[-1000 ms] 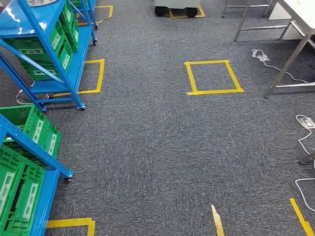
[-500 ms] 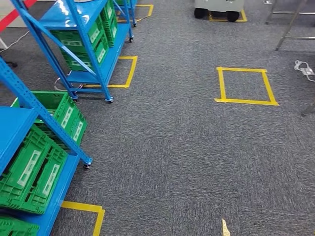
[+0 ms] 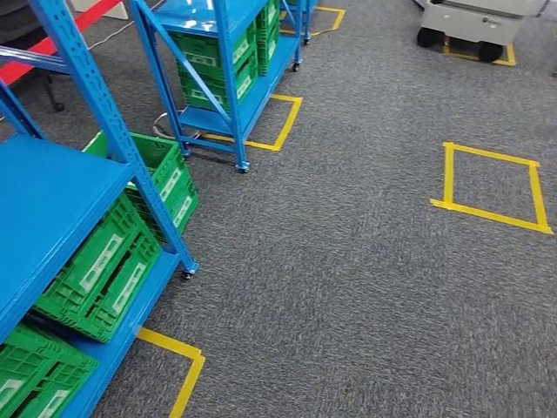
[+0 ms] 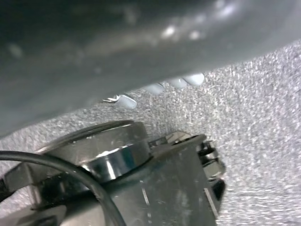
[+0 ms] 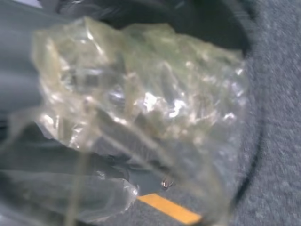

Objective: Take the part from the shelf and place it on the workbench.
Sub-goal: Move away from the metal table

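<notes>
One crinkled, clear-bagged part (image 5: pixel 142 108) — blurred

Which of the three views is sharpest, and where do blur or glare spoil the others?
Head view: sharpest, with glare on the far blue shelf. Left wrist view: smeared, with bright glints on metal. Right wrist view: soft; the clear plastic bag the right hand holds glints and hides the fingers.

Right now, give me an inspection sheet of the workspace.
Surface: grey carpet.
Job's things: bagged part, clear plastic, contents blurred; blue shelf at left.
Clutter: green crates on the shelf's lower levels.
Hands: right hand holds the bagged part; left hand blurred, state unclear.
Cables: thin cable by the far shelf; black cable at the left wrist.
Surroundings: yellow tape square; white wheeled unit.
</notes>
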Available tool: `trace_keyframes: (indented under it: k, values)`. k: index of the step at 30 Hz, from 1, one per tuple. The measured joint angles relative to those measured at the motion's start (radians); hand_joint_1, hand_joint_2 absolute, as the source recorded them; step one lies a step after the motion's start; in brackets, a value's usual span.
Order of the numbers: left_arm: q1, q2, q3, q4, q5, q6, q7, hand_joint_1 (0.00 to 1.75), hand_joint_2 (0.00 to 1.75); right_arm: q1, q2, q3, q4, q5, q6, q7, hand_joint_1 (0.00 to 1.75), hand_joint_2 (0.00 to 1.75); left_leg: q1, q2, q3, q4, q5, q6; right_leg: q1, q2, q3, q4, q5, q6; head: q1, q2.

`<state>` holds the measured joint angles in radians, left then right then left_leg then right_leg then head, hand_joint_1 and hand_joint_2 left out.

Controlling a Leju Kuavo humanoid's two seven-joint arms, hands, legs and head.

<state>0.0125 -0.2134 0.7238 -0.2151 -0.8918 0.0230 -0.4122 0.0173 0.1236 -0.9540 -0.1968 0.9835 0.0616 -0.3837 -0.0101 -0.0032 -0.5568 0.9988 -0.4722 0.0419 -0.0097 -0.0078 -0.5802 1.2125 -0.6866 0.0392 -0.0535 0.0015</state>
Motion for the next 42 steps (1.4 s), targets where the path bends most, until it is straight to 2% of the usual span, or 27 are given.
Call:
trace_keyframes:
  k: [1,2,3,4,6,8,10,12,14,15,17,18,20,21,23,24,26,28,30,32,33,34,35,37,39,41,42]
  values:
    - [0.000,-0.001,0.000,0.000,-0.002,-0.001,-0.001,0.00,0.00,0.002,0.000,-0.001,0.000,0.001,0.000,0.000,0.00,0.00,0.000,-0.014,0.001,0.000,-0.001,0.001,0.000,0.005,-0.037,0.057,-0.013,0.001,0.001,0.000]
    - [0.000,-0.001,0.000,0.000,-0.003,-0.002,-0.001,0.00,0.00,0.004,0.000,-0.002,0.000,0.001,0.000,0.001,0.00,0.00,0.000,-0.029,0.003,0.000,-0.002,0.001,-0.001,0.007,-0.064,0.088,-0.009,0.002,0.001,0.000]
    - [0.000,-0.001,0.000,0.000,-0.005,-0.002,-0.002,0.00,0.00,0.005,0.000,-0.002,0.000,0.001,0.000,0.001,0.00,0.00,0.000,-0.044,0.006,0.001,-0.004,0.000,-0.001,0.008,-0.068,0.071,0.020,0.002,0.001,0.000]
    - [0.000,-0.002,0.000,0.000,-0.006,-0.002,-0.002,0.00,0.00,0.005,0.000,-0.003,0.000,0.002,-0.001,0.001,0.00,0.00,0.001,-0.058,0.010,0.001,-0.006,-0.002,-0.002,0.013,-0.054,0.017,0.064,0.002,0.001,0.000]
    - [-0.001,-0.002,0.000,0.000,-0.007,-0.003,-0.004,0.00,0.00,0.004,0.000,-0.005,0.000,0.003,-0.001,0.000,0.00,0.00,0.001,-0.086,0.016,0.005,-0.014,-0.011,-0.007,0.051,-0.003,-0.122,0.145,0.000,0.003,0.000]
    - [-0.002,-0.002,0.000,0.000,-0.007,-0.003,-0.006,0.00,0.00,0.003,0.000,-0.007,0.000,0.004,-0.001,0.001,0.00,0.00,0.001,-0.108,0.014,0.010,-0.018,-0.022,-0.010,0.079,0.029,-0.190,0.169,-0.006,0.004,0.000]
    - [-0.001,-0.001,0.000,0.000,-0.008,-0.003,-0.007,0.00,0.00,0.002,0.000,-0.009,0.000,0.005,-0.002,0.001,0.00,0.00,0.002,-0.125,0.009,0.012,-0.018,-0.030,-0.007,0.065,0.036,-0.193,0.169,-0.017,0.004,0.000]
    - [0.000,-0.001,0.000,0.000,-0.008,-0.004,-0.007,0.00,0.00,0.001,0.000,-0.010,0.000,0.006,-0.002,0.000,0.00,0.00,0.002,-0.095,-0.002,0.034,-0.035,-0.039,-0.008,0.043,0.038,-0.196,0.170,-0.028,0.000,0.000]
    - [-0.002,-0.001,0.000,0.000,-0.008,-0.006,-0.010,0.00,0.00,0.002,0.000,-0.010,0.000,0.007,-0.002,-0.003,0.00,0.00,0.001,-0.036,-0.045,0.126,-0.089,-0.049,-0.007,0.016,0.040,-0.198,0.167,-0.038,-0.006,0.000]
    - [-0.002,0.000,0.000,0.000,-0.009,-0.007,-0.011,0.00,0.00,0.004,0.000,-0.011,0.000,0.008,-0.002,-0.008,0.00,0.00,0.002,-0.019,-0.078,0.194,-0.121,-0.053,-0.006,0.001,0.041,-0.198,0.165,-0.041,-0.008,0.000]
    - [-0.001,0.000,0.000,0.000,-0.009,-0.011,-0.013,0.00,0.00,0.005,0.000,-0.011,0.000,0.009,0.000,-0.022,0.00,0.00,0.005,-0.007,-0.128,0.292,-0.150,-0.056,-0.002,-0.029,0.042,-0.198,0.161,-0.045,-0.008,0.000]
    - [0.000,0.000,0.000,0.000,-0.009,-0.013,-0.014,0.00,0.00,0.004,0.000,-0.011,0.000,0.010,0.000,-0.029,0.00,0.00,0.006,-0.005,-0.130,0.293,-0.138,-0.055,-0.001,-0.042,0.044,-0.198,0.159,-0.045,-0.008,0.000]
    - [0.001,0.001,0.000,0.000,-0.011,-0.018,-0.018,0.00,0.00,0.000,0.000,-0.011,0.000,0.011,0.001,-0.039,0.00,0.00,0.003,0.013,-0.082,0.194,-0.070,-0.047,0.002,-0.066,0.052,-0.198,0.153,-0.044,-0.008,0.000]
    - [0.001,0.001,0.000,0.000,-0.012,-0.020,-0.020,0.00,0.00,-0.001,0.000,-0.011,0.000,0.012,0.001,-0.042,0.00,0.00,-0.002,0.042,-0.047,0.127,-0.041,-0.039,0.003,-0.076,0.055,-0.198,0.150,-0.043,-0.008,0.000]
    - [-0.001,0.002,0.000,0.000,-0.014,-0.023,-0.023,0.00,0.00,-0.002,0.000,-0.011,0.000,0.012,0.001,-0.045,0.00,0.00,-0.015,0.092,-0.003,0.034,-0.018,-0.024,0.008,-0.098,0.061,-0.197,0.143,-0.035,-0.008,0.000]
    - [0.000,0.002,0.000,0.000,-0.015,-0.024,-0.024,0.00,0.00,-0.002,0.000,-0.011,0.000,0.012,0.001,-0.046,0.00,0.00,-0.020,0.100,0.001,0.022,-0.022,-0.020,0.009,-0.110,0.064,-0.198,0.140,-0.030,-0.008,0.000]
    - [0.004,0.002,0.000,0.000,-0.016,-0.025,-0.025,0.00,0.00,-0.005,0.000,-0.011,0.000,0.012,0.001,-0.046,0.00,0.00,-0.019,0.076,0.002,0.011,-0.018,-0.011,0.009,-0.129,0.071,-0.199,0.134,-0.020,-0.009,0.000]
    - [0.005,0.002,0.000,0.000,-0.016,-0.025,-0.026,0.00,0.00,-0.008,0.000,-0.011,0.000,0.012,0.001,-0.047,0.00,0.00,-0.011,0.048,0.009,-0.001,-0.010,-0.001,0.007,-0.085,0.058,-0.164,0.108,-0.011,-0.006,0.000]
    - [0.001,0.001,0.000,0.000,-0.016,-0.026,-0.027,0.00,0.00,-0.008,0.000,-0.012,0.000,0.012,0.001,-0.048,0.00,0.00,-0.006,0.020,0.011,-0.005,-0.005,0.005,0.003,-0.017,0.002,-0.050,0.052,-0.005,0.001,0.000]
    - [0.000,-0.001,0.000,0.000,-0.016,-0.026,-0.027,0.00,0.00,-0.004,0.000,-0.012,0.000,0.012,0.001,-0.047,0.00,0.00,-0.006,-0.011,0.012,-0.005,-0.005,0.006,0.000,0.005,-0.066,0.068,0.017,0.000,0.003,0.000]
    - [0.001,-0.001,0.000,0.000,-0.016,-0.026,-0.027,0.00,0.00,-0.003,0.000,-0.012,0.000,0.012,0.001,-0.047,0.00,0.00,-0.005,-0.027,0.013,-0.004,-0.006,0.006,-0.001,0.007,-0.082,0.082,0.028,0.002,0.003,0.000]
    - [0.002,-0.001,0.000,0.000,-0.016,-0.026,-0.027,0.00,0.00,-0.002,0.000,-0.012,0.000,0.012,0.001,-0.047,0.00,0.00,-0.004,-0.043,0.016,-0.003,-0.007,0.004,-0.003,0.009,-0.076,0.052,0.061,0.003,0.003,0.000]
    - [0.002,-0.001,0.000,0.000,-0.016,-0.026,-0.027,0.00,0.00,-0.001,0.000,-0.012,0.000,0.012,0.000,-0.047,0.00,0.00,-0.003,-0.059,0.020,-0.002,-0.010,0.000,-0.005,0.017,-0.053,-0.012,0.108,0.004,0.003,0.000]
    - [0.000,-0.001,0.000,0.000,-0.016,-0.026,-0.027,0.00,0.00,-0.002,0.000,-0.013,0.000,0.012,0.001,-0.047,0.00,0.00,-0.001,-0.086,0.023,0.004,-0.017,-0.010,-0.012,0.058,0.003,-0.142,0.166,0.005,0.003,0.000]
    - [-0.002,0.000,0.000,0.000,-0.016,-0.026,-0.027,0.00,0.00,-0.002,0.000,-0.014,0.000,0.012,0.001,-0.047,0.00,0.00,-0.001,-0.106,0.018,0.009,-0.020,-0.021,-0.013,0.081,0.028,-0.187,0.169,-0.002,0.003,0.000]
    - [0.000,0.001,0.000,0.000,-0.016,-0.026,-0.028,0.00,0.00,-0.003,0.000,-0.016,0.000,0.013,0.001,-0.047,0.00,0.00,0.002,-0.118,0.012,0.010,-0.020,-0.030,-0.011,0.063,0.034,-0.192,0.171,-0.014,0.003,0.000]
    - [0.001,0.002,0.000,0.001,-0.016,-0.026,-0.028,0.00,0.00,-0.003,0.000,-0.017,0.000,0.013,0.001,-0.048,0.00,0.00,0.002,-0.104,0.009,0.017,-0.025,-0.035,-0.012,0.053,0.035,-0.193,0.172,-0.020,0.001,0.000]
